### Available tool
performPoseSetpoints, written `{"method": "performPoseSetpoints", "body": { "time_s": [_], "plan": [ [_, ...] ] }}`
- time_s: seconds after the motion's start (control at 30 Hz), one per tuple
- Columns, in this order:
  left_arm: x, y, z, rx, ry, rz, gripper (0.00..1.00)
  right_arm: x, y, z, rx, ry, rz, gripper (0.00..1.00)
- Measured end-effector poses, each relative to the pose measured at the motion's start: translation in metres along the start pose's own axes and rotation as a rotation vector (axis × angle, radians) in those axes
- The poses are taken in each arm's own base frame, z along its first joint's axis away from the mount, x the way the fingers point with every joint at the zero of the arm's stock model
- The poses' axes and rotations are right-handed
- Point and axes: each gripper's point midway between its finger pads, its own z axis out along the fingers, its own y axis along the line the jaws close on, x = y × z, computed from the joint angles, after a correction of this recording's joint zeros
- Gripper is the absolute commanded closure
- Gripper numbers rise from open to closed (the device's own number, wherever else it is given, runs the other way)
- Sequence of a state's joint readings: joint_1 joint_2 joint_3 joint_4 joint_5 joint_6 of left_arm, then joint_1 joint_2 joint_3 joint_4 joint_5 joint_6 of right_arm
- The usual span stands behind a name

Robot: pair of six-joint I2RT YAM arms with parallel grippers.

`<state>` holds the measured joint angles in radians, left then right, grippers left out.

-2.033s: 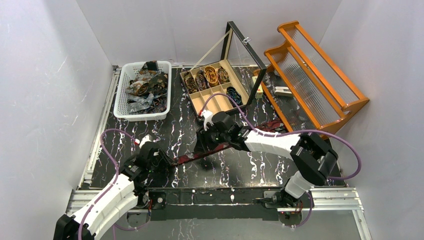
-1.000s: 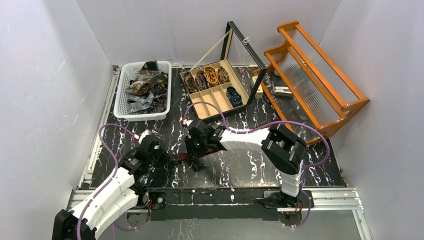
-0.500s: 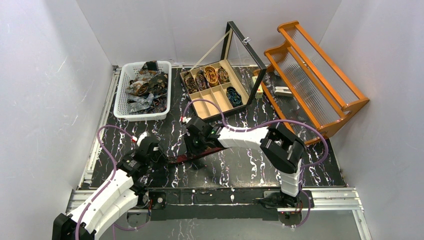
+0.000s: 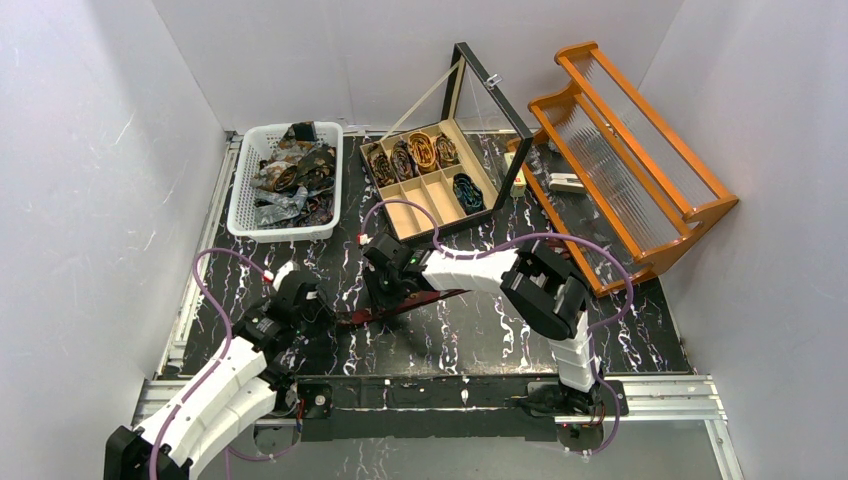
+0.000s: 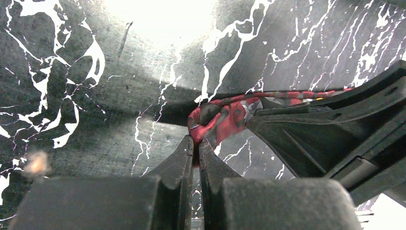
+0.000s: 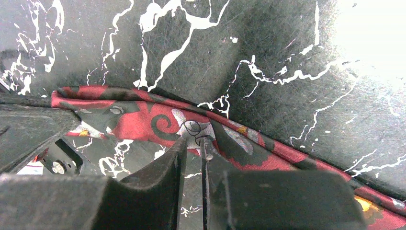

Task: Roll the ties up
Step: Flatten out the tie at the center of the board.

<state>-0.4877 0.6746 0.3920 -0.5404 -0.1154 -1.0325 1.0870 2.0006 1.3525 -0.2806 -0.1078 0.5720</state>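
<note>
Black marbled table (image 4: 470, 340), red patterned tie (image 6: 139, 122) pinched by left pincer (image 5: 196, 146), right pincer (image 6: 194, 143).

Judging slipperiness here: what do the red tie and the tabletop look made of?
Red tie: woven fabric, perhaps silk or polyester; slight sheen, paisley pattern, soft folds.
Tabletop: matte black sheet with white marble-style veining, likely printed; fine scratchy texture, exact material unclear.

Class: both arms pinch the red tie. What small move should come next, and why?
Probably the left fingers should turn their pinched end over toward the right fingers, starting the coil: the red tie lies stretched between both, not yet rolled.
</note>
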Motion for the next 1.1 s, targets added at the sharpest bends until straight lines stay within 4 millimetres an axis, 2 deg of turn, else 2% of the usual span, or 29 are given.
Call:
{"method": "performPoseSetpoints", "body": {
  "time_s": [0.27, 0.6, 0.87, 1.1],
  "plan": [
    [-0.009, -0.011, -0.007, 0.011, -0.017, 0.002, 1.00, 0.000, 0.001, 0.000, 0.000, 0.005, 0.000, 0.74],
    [-0.010, -0.006, -0.007, -0.037, -0.008, 0.024, 1.00, 0.004, 0.004, -0.002, -0.017, 0.030, -0.005, 0.74],
    [-0.018, -0.008, -0.013, -0.044, -0.034, 0.033, 1.00, 0.004, 0.005, -0.006, -0.015, 0.042, -0.010, 0.68],
    [-0.019, -0.003, -0.016, -0.058, -0.046, 0.032, 1.00, -0.005, 0.027, -0.012, -0.119, 0.019, -0.040, 0.68]
  ]
}}
